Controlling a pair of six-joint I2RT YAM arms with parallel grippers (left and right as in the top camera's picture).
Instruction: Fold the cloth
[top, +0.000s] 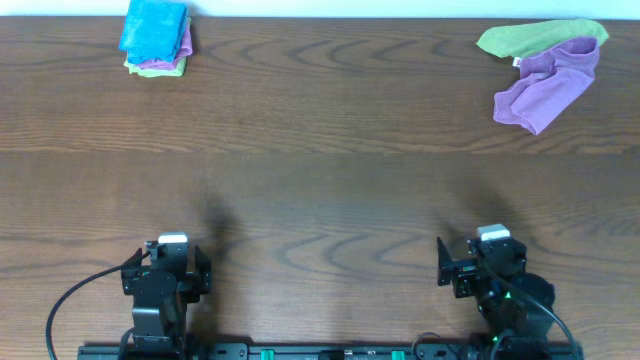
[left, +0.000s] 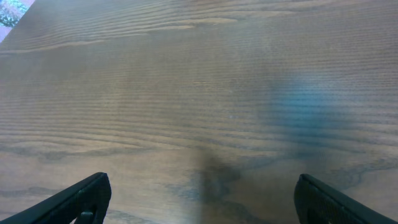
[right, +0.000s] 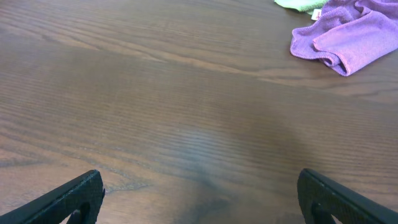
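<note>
A crumpled purple cloth (top: 548, 88) lies at the far right of the table, partly over a crumpled green cloth (top: 530, 38). The purple cloth also shows at the top right of the right wrist view (right: 348, 37), with a sliver of the green cloth (right: 298, 5) behind it. My left gripper (top: 165, 268) is open and empty at the near left edge; its fingers frame bare wood in the left wrist view (left: 202, 199). My right gripper (top: 485, 262) (right: 199, 196) is open and empty at the near right edge, far in front of the cloths.
A folded stack of cloths (top: 157, 37), blue on top of purple and green, sits at the far left corner of the wooden table (top: 320, 180). A cable runs from each arm base along the near edge.
</note>
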